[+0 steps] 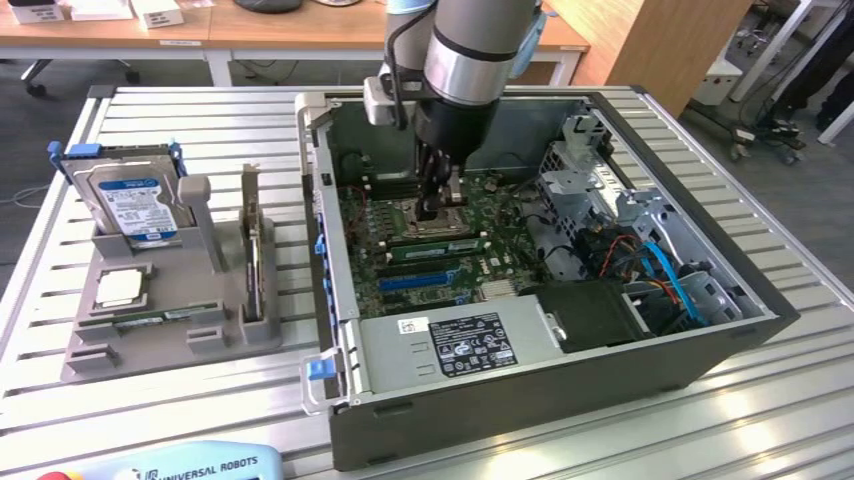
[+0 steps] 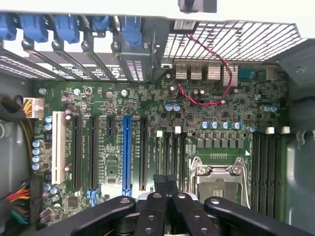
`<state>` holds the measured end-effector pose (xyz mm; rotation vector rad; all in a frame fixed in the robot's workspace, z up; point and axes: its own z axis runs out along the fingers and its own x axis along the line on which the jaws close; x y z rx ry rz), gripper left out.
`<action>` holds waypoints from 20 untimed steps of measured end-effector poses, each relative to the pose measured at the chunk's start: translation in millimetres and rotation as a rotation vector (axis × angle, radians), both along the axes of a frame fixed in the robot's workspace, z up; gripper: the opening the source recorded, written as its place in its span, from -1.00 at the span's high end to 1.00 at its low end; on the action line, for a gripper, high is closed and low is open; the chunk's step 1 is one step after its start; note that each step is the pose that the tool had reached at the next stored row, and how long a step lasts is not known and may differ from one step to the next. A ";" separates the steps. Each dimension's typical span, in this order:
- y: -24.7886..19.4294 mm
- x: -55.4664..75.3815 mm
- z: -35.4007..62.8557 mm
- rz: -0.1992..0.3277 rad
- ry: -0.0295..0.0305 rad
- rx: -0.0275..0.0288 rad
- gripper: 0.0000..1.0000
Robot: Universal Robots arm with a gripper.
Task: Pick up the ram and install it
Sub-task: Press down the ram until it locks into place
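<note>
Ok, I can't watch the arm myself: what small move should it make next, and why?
Probably a slight, straight descent: the gripper hangs low inside the case, just above the dark slots beside the socket. It does not hold the ram.

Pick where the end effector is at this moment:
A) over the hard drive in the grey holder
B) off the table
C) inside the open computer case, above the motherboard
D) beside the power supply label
C: the end effector reaches down inside the computer case, just above the motherboard.
</note>
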<state>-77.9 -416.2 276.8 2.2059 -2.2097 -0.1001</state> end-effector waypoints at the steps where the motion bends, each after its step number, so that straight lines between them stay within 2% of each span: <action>1: 0.0 0.0 1.6 0.000 0.0000 -0.0001 0.80; 10: 0.0 3.4 2.8 0.000 0.0001 -0.0009 0.80; 20: 0.0 30.8 2.7 0.000 0.0000 -0.0007 0.80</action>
